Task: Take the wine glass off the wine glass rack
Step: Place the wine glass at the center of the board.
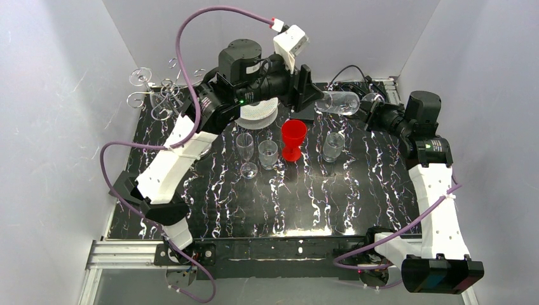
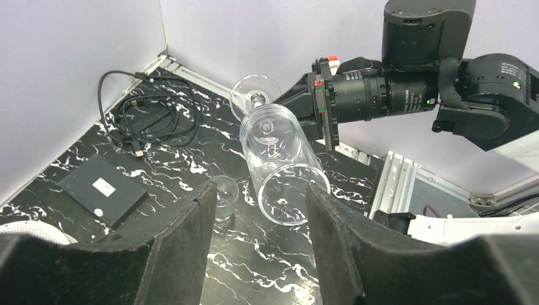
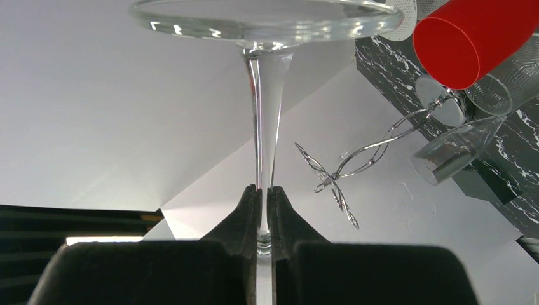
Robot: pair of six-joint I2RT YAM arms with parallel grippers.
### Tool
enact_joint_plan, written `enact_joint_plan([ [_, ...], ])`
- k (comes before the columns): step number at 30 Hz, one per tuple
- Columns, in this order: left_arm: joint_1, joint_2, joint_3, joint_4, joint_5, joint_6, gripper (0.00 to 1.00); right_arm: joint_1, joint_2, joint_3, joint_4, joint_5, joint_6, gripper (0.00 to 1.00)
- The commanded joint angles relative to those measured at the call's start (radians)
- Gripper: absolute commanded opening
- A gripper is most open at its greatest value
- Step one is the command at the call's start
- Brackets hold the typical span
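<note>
Both arms reach from the near edge across the glossy black, white-veined table (image 1: pixel 267 210). Around its middle stand a matte red cup (image 1: pixel 293 136) and a few clear drinking glasses (image 1: pixel 268 152), upright and apart from the work. Beyond them, in the air over the far-right part of the table, the right gripper (image 3: pixel 264 203) is clenched on the thin stem of the wine glass (image 2: pixel 279 162), between foot and bowl. That is probably because the stem is the one part narrow enough for slim pads, while the smooth bowl is wide and slippery. The glass lies tipped almost sideways, its mouth towards the left gripper (image 2: pixel 260 210), which is released, with its jaws spread wide and apart from the bowl, perhaps to steady it. The wine glass rack (image 1: pixel 156 95), thin silver wire with curled arms, stands at the far-left corner, well apart from the glass, so the glass appears to be off it.
</note>
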Motion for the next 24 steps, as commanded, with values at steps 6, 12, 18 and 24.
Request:
enact_joint_plan([
  [6,-0.006,-0.022,-0.015,0.019,-0.004,0.009,0.48,-0.002,-0.036,0.000,0.135,-0.045,0.039,0.01],
  [12,-0.013,-0.013,-0.022,0.021,0.003,-0.001,0.44,-0.002,-0.036,0.002,0.129,-0.045,0.031,0.01],
  [18,-0.027,0.007,-0.009,0.029,-0.009,0.005,0.39,-0.002,-0.039,0.000,0.122,-0.041,0.020,0.01],
  [24,-0.056,0.024,-0.013,0.028,-0.052,0.031,0.32,-0.002,-0.038,0.003,0.119,-0.037,0.007,0.01],
])
